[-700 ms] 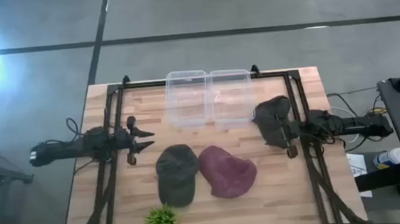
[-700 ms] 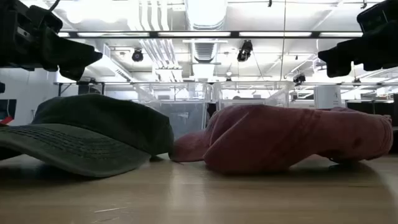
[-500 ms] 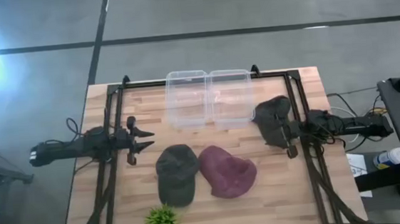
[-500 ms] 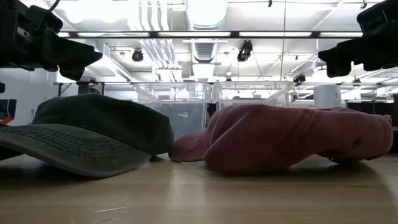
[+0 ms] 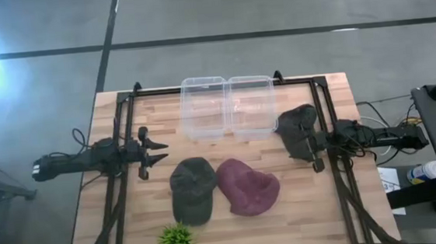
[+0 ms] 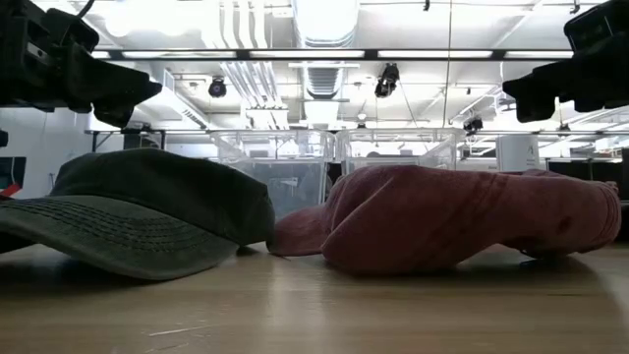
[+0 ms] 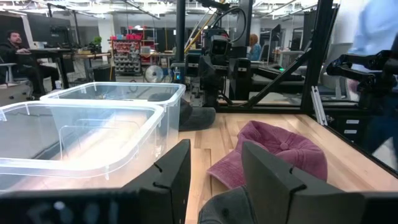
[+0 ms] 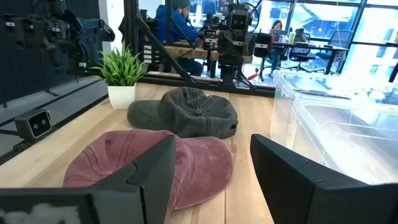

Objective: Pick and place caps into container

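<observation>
One dark grey-olive cap [image 5: 192,189] and the maroon cap [image 5: 248,185] lie side by side on the table's near half, also seen in the low view as dark cap [image 6: 147,211] and maroon cap [image 6: 462,226]. A second dark cap [image 5: 297,125] lies at the right, beside the clear container [image 5: 227,106]. My left gripper [image 5: 157,154] hangs open above the table's left part, left of the caps. My right gripper [image 5: 311,150] is open and raised next to the second dark cap, with nothing between its fingers [image 8: 155,168]. Whether it touches that cap cannot be told.
A small green spiky plant [image 5: 177,240] stands near the table's near edge, left of centre. The container is two clear bins side by side at the far edge [image 7: 93,124]. A black frame [image 5: 118,145] runs along both table sides. Bare wood shows between the container and the caps.
</observation>
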